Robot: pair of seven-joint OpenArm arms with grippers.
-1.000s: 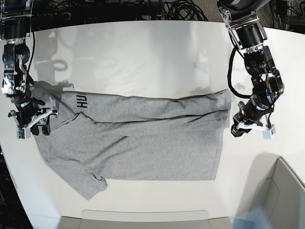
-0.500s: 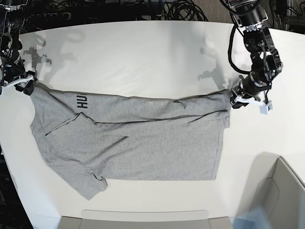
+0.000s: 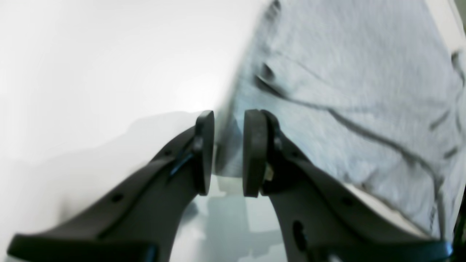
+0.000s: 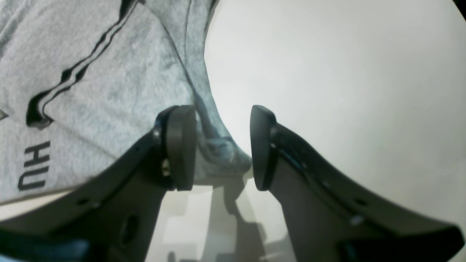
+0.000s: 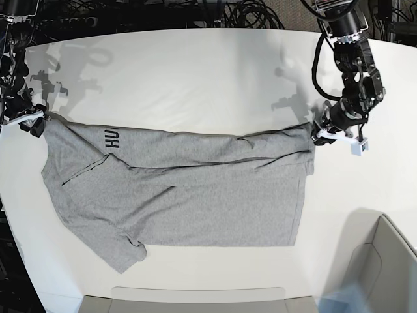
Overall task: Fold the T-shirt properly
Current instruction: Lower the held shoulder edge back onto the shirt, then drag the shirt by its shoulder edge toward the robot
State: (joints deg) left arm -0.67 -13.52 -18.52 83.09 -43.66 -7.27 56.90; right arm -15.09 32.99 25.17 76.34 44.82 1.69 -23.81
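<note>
The heather-grey T-shirt (image 5: pixel 182 189) lies spread flat on the white table (image 5: pixel 195 72), with black lettering (image 5: pixel 113 138) near its upper left. My left gripper (image 5: pixel 319 135) is at the shirt's upper right corner. In the left wrist view its jaws (image 3: pixel 228 153) stand narrowly apart with the shirt's corner (image 3: pixel 346 72) between the pads. My right gripper (image 5: pixel 34 124) is at the shirt's upper left corner. In the right wrist view it (image 4: pixel 221 145) is open around a bunched cloth corner, with the shirt (image 4: pixel 109 72) and lettering (image 4: pixel 34 165) to the left.
A grey bin (image 5: pixel 384 261) stands at the lower right of the table. A flat grey tray edge (image 5: pixel 195 300) runs along the front. Black cables (image 5: pixel 241 13) lie behind the table's far edge.
Both grippers moved up from the shirt's sides to its two upper corners. The left end of the shirt now lies spread out flat. Little has moved in the last half second.
</note>
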